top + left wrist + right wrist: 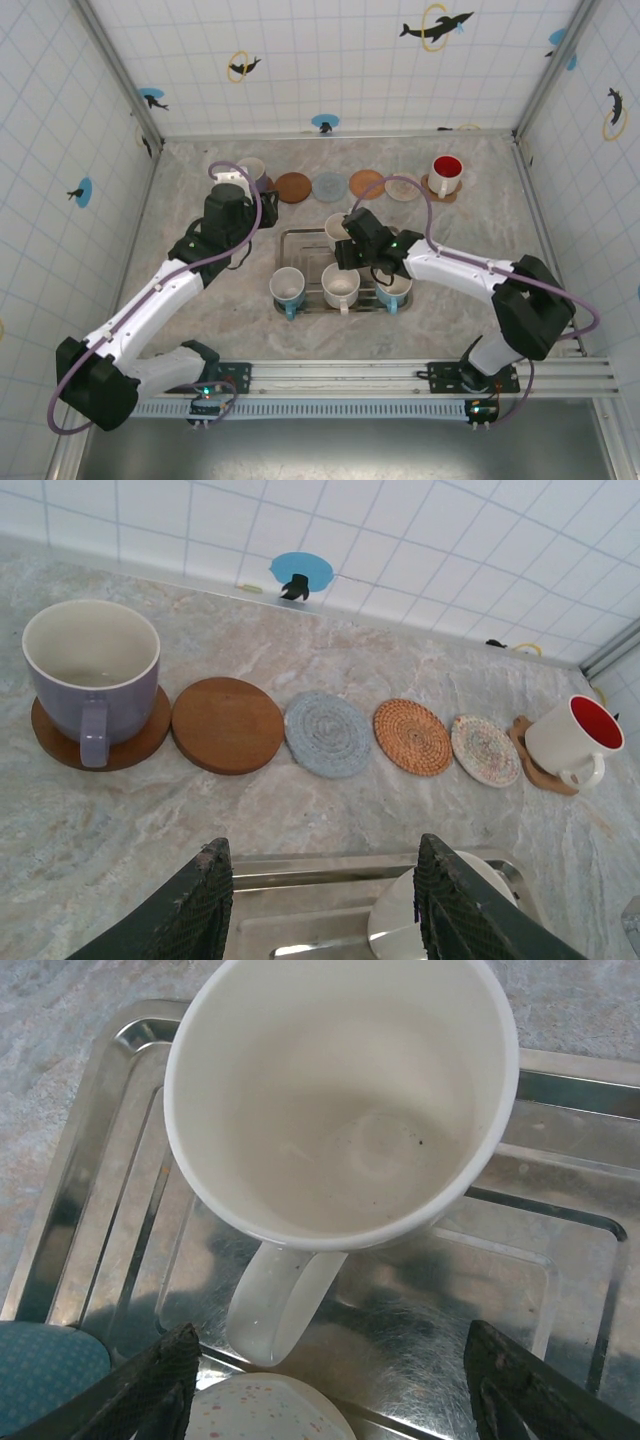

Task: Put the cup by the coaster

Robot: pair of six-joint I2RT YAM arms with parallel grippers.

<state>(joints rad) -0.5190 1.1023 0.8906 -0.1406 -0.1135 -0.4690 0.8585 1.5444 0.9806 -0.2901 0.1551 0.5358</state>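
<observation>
Standing upright, cup [340, 1110] sits beyond right fingers [140, 1390].

The left gripper [325, 852] is hovering at six o'clock over the rim of a metal tray [300, 872], its dark fingers [200, 910] standing apart with nothing between them, and a white cup [395, 920] is sitting in the tray at five o'clock. Across the marble table [150, 820], a lilac cup [95, 675] is standing upright on a dark wooden coaster [60, 748] at nine o'clock. Toward three o'clock a brown coaster [227, 725], a grey-blue coaster [328, 734], a rattan coaster [412, 737] and a pale woven coaster [485, 750] are lying bare, ending at a red-lined cup [572, 740].
</observation>
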